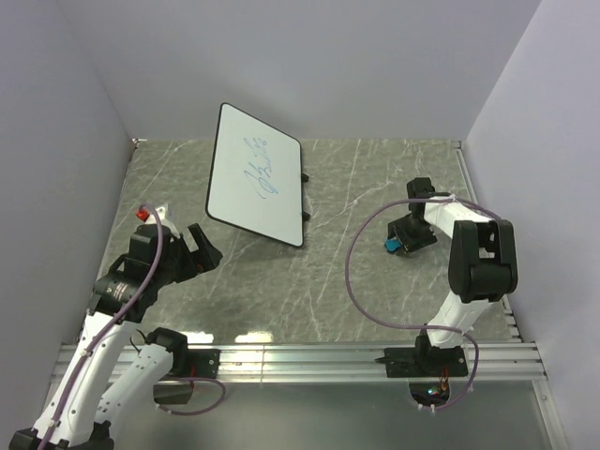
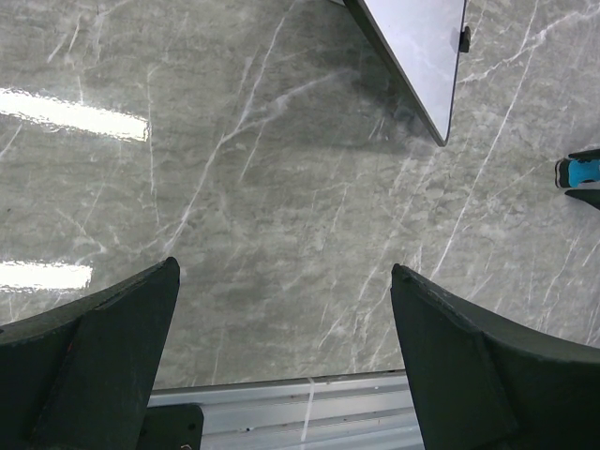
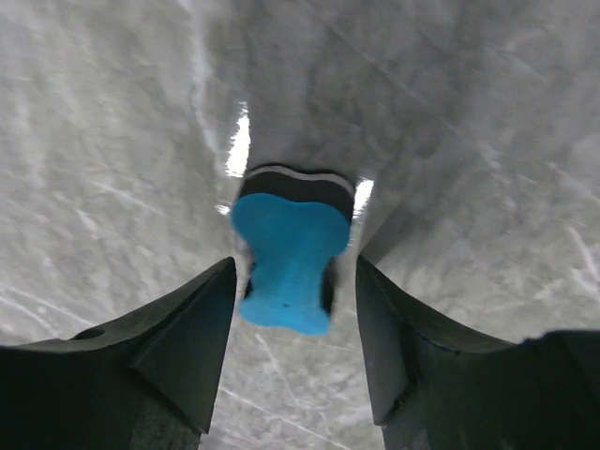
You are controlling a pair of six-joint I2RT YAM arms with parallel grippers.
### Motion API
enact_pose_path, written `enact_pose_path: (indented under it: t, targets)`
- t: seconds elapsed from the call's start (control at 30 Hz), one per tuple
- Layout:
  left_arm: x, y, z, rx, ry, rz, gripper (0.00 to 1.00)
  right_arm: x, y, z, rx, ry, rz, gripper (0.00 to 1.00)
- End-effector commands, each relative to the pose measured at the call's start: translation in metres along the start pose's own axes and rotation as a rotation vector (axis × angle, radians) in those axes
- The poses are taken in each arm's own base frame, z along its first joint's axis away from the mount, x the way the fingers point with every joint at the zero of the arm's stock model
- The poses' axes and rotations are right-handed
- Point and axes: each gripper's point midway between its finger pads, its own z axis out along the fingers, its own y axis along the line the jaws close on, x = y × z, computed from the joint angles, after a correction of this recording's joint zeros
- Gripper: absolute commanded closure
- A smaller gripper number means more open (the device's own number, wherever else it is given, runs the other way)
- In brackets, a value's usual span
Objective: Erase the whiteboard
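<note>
The whiteboard (image 1: 255, 178) stands tilted at the back left of the table, with blue handwriting near its middle. Its lower corner (image 2: 417, 47) shows at the top of the left wrist view. A small blue eraser (image 1: 391, 245) lies on the table at the right. My right gripper (image 1: 400, 240) is lowered over it. In the right wrist view the eraser (image 3: 286, 262) sits between the fingertips of that gripper (image 3: 295, 281), with a narrow gap on each side. My left gripper (image 1: 202, 248) hovers wide open near the left wall, with only bare table between its fingers (image 2: 286, 272).
The grey marble table (image 1: 328, 281) ends at a metal rail (image 1: 309, 361) along the near edge. White walls close in the left, back and right sides. A red-tipped item (image 1: 142, 214) sits by the left wall. The eraser (image 2: 583, 172) shows at the left wrist view's right edge.
</note>
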Motion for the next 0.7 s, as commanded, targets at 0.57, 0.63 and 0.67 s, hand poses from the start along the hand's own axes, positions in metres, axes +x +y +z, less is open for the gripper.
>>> enact_pose_path:
  t: [0.57, 0.63, 0.67]
  targets:
    - [-0.053, -0.030, 0.004, 0.043, -0.104, 0.093, 0.01, 0.012, 0.065, -0.037, -0.234, 0.115, -0.211, 1.00]
    - [-0.089, -0.049, 0.002, 0.045, -0.144, 0.138, 0.01, 0.025, 0.087, -0.054, -0.339, 0.184, -0.265, 1.00]
    - [-0.102, -0.053, 0.003, 0.045, -0.150, 0.186, 0.01, 0.029, 0.095, -0.060, -0.369, 0.205, -0.286, 1.00]
